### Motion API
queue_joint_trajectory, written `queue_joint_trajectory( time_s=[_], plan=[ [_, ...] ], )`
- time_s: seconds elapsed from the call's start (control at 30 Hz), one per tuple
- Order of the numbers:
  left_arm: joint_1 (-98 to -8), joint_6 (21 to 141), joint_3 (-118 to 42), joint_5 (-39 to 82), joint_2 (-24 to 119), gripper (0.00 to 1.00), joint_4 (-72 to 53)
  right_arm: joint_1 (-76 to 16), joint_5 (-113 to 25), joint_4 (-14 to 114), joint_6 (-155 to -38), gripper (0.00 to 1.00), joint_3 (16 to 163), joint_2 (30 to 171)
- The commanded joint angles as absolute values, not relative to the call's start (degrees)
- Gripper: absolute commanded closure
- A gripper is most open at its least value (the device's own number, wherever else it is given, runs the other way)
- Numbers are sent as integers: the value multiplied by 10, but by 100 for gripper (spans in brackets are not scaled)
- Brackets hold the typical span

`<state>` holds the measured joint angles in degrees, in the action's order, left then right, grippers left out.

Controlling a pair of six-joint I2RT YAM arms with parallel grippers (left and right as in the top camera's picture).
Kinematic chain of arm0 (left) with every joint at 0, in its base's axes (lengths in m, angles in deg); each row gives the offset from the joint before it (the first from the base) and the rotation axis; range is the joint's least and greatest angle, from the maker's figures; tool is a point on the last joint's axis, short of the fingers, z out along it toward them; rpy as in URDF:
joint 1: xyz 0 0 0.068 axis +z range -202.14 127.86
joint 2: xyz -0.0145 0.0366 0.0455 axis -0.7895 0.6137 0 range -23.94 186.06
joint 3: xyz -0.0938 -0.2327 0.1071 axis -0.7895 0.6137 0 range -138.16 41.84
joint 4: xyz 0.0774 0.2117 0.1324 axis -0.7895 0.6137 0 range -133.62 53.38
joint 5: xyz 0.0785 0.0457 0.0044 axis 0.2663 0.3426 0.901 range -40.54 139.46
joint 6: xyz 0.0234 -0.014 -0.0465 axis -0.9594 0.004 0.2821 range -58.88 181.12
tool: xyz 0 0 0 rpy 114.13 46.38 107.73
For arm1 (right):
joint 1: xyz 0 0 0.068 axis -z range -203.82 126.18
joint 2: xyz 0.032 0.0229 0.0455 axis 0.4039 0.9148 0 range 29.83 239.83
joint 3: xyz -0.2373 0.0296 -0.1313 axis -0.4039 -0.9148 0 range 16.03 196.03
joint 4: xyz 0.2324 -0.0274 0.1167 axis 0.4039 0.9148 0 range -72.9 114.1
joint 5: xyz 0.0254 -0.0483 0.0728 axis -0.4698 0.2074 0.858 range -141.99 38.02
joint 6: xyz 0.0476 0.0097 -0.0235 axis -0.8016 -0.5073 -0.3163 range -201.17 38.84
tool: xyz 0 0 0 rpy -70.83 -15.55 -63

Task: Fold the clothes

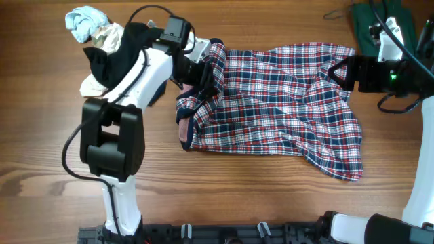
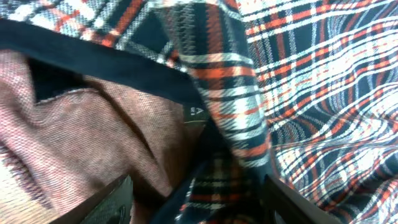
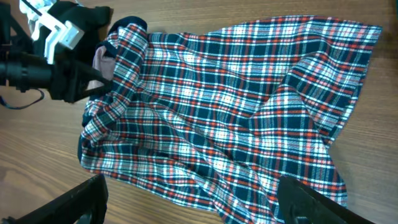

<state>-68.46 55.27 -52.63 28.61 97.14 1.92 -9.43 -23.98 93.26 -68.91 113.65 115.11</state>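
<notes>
Red-navy plaid garment (image 1: 285,102) sits bunched between the spread-open left claw (image 2: 198,190), right claw (image 3: 191,186) also released, so clenching now could pinch extra layers and skew the fold.

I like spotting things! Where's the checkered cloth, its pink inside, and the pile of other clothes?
checkered cloth (image 1: 285,95), overhead, its middle.
pink inside (image 2: 81,137), left wrist, bare pink weave.
pile of clothes (image 1: 85,22), overhead, pale blue piece.
</notes>
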Motion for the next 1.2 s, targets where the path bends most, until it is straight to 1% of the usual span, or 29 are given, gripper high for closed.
queue_joint_trajectory(
  time_s=[0.0, 0.07, 0.2, 0.27, 0.47, 0.57, 0.6, 0.67, 0.7, 0.8, 0.87, 0.9, 0.97, 1.17],
  plan=[
    [-642, 531, -537, 192, 979, 34, 17, -96, -245, 927, -693, 12, 1135, 1158],
    [-626, 507, -537, 135, 979, 37, 18, -96, -246, 925, -693, 12, 1135, 1158],
    [-638, 492, -536, 133, 997, 43, 23, -96, -245, 925, -697, 12, 1135, 1158],
    [-644, 491, -536, 133, 1021, 48, 28, -96, -246, 926, -697, 12, 1135, 1158],
    [-645, 478, -536, 159, 1028, 49, 33, -96, -245, 926, -698, 12, 1135, 1158],
    [-645, 478, -536, 161, 1028, 51, 21, -96, -245, 926, -708, 12, 1135, 1158],
    [-645, 478, -536, 161, 1028, 54, 19, -96, -245, 927, -708, 12, 1135, 1158],
    [-654, 478, -536, 161, 1028, 73, 20, -96, -245, 928, -708, 12, 1135, 1158],
    [-660, 478, -536, 161, 1028, 80, 21, -96, -245, 928, -709, 12, 1135, 1158],
    [-681, 478, -536, 199, 1028, 96, 22, -96, -245, 931, -709, 12, 1135, 1158],
    [-679, 488, -536, 217, 1028, 96, 23, -96, -245, 933, -708, 12, 1135, 1158],
    [-670, 509, -536, 224, 1028, 96, 25, -96, -245, 933, -708, 12, 1135, 1158],
    [-650, 513, -537, 223, 1019, 96, 43, -96, -245, 932, -708, 12, 1135, 1158],
    [-575, 513, -538, 225, 887, 96, 130, -96, -245, 928, -708, 12, 1135, 1158]
  ],
)
